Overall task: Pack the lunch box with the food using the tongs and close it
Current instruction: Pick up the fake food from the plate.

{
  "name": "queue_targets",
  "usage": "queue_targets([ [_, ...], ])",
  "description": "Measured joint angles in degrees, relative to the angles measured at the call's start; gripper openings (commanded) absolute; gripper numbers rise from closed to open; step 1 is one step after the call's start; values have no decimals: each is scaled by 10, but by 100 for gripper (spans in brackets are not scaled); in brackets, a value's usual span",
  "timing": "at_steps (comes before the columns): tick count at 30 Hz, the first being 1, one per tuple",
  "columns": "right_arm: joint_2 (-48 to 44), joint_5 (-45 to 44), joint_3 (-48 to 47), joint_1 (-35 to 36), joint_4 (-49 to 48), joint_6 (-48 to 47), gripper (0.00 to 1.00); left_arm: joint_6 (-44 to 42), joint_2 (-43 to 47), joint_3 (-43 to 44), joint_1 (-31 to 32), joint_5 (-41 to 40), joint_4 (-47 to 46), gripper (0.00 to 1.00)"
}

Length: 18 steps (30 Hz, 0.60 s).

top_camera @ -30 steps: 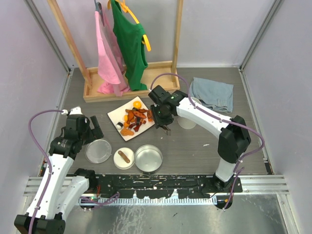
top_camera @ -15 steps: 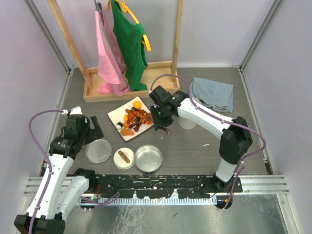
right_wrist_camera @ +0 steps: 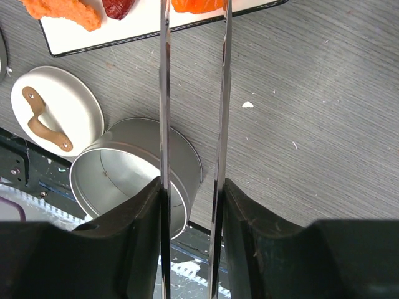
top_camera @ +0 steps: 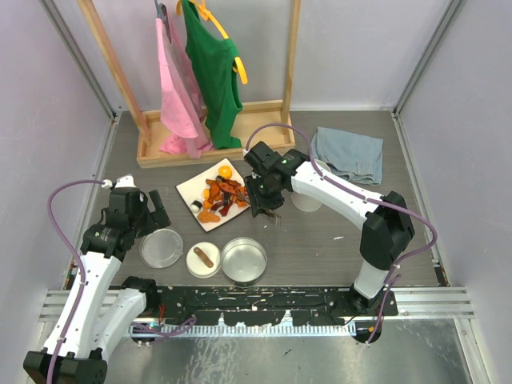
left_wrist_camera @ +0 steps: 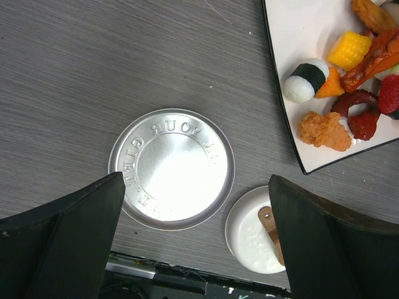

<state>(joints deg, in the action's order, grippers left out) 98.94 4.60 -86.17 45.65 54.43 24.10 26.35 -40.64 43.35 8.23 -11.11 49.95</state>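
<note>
Right wrist view: right gripper (right_wrist_camera: 193, 193) clamps the tongs (right_wrist_camera: 163, 124), held narrow, their arms flanking an orange piece (right_wrist_camera: 196, 5) at the plate (right_wrist_camera: 93, 34) edge. Recommend an even squeeze, a straight lift, then transfer to the open tin (right_wrist_camera: 124, 180). Left gripper (left_wrist_camera: 196, 180) hangs wide over the lid (left_wrist_camera: 171, 165). Compared with a second ago, the right arm sits slightly nearer the plate.
</note>
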Motion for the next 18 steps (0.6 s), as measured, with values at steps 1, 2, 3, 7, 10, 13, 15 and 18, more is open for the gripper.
queue_targets([
  [1,0,0,0,0,0,0,45,0,0,0,0,0,0,100],
  [2,0,0,0,0,0,0,45,0,0,0,0,0,0,100],
  [3,0,0,0,0,0,0,46,0,0,0,0,0,0,100],
  [7,0,1,0,0,0,0,47,0,0,0,0,0,0,100],
  [10,1,2,0,0,0,0,49,0,0,0,0,0,0,100],
  [13,3,2,0,1,-1,0,49,0,0,0,0,0,0,100],
  [15,7,2,0,1,-1,0,49,0,0,0,0,0,0,100],
  [18,17,2,0,2,-1,0,46,0,0,0,0,0,0,100],
])
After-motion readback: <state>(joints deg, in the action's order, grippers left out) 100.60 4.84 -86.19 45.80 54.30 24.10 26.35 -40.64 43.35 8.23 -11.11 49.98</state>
